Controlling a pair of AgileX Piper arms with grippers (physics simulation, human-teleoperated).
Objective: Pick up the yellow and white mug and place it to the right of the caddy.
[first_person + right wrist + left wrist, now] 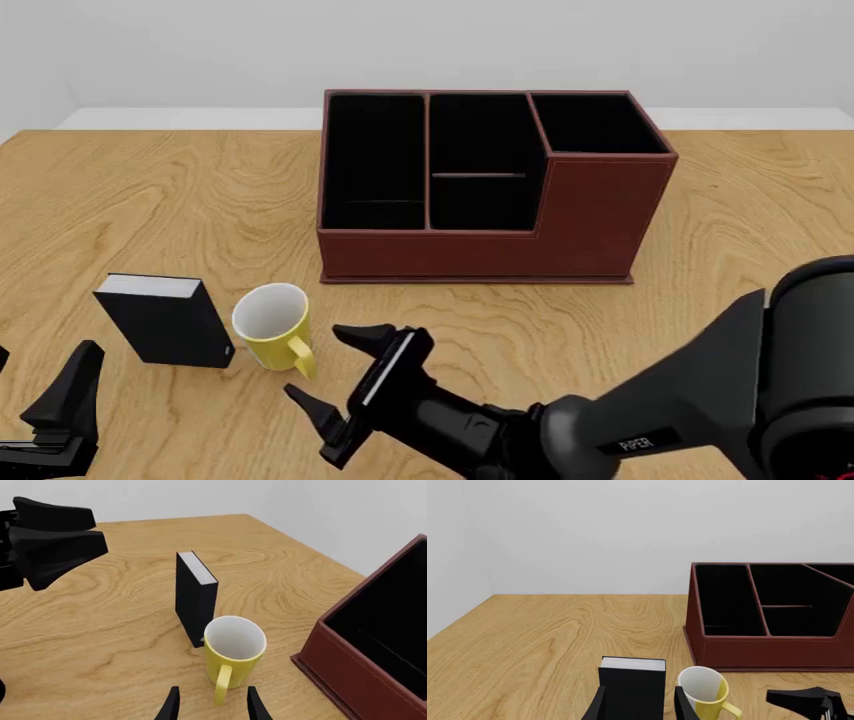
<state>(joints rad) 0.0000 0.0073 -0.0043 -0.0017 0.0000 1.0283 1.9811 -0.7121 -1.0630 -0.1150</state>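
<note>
At the near left corner of the wooden table [120, 190], the left gripper [60, 415] sits low, and only part of it shows in the front view. In its own wrist view its two fingers stand apart with nothing held between them. A little to its right stands a black block [163, 320] with a white top. Just to the right of the block is the yellow and white mug [274, 325], standing upright on the table, so close to the block that they may touch. Its handle points toward the near side. The right gripper [331, 384] is just near of the mug, wide open and holding nothing. Farther back and to the right sits the big reddish-brown caddy [587, 225], its near left corner close to the mug.
</note>
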